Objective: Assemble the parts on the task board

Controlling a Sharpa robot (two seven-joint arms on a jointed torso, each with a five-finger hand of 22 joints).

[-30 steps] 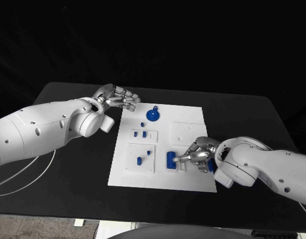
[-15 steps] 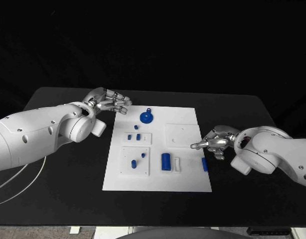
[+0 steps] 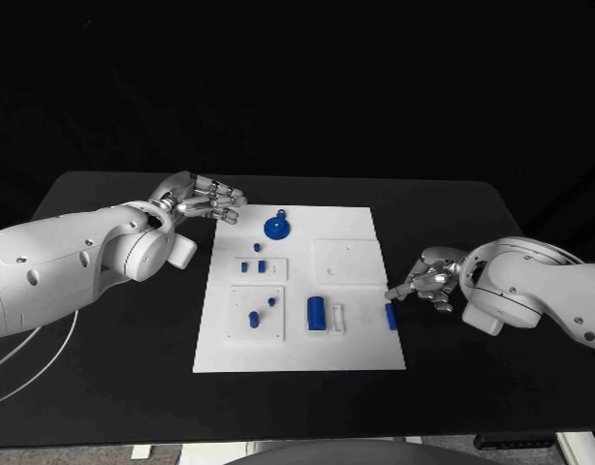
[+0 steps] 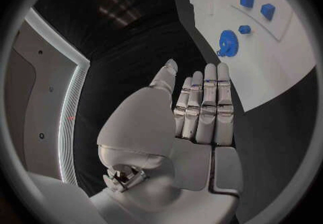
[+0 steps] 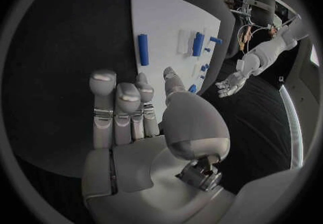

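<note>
The counter is black and smooth, with dark all around it. The task board, a flat white plate, lies in its middle. Small blue parts sit on the board, one round. The left hand and the right hand hold nothing, the left one's fingers straight and side by side, the right one's bent.

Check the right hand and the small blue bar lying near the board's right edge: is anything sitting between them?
Nothing visible does. The right hand is off the white board's right edge, holding nothing, and the blue bar lies flat just inside that edge. Only bare table and board separate them.
</note>
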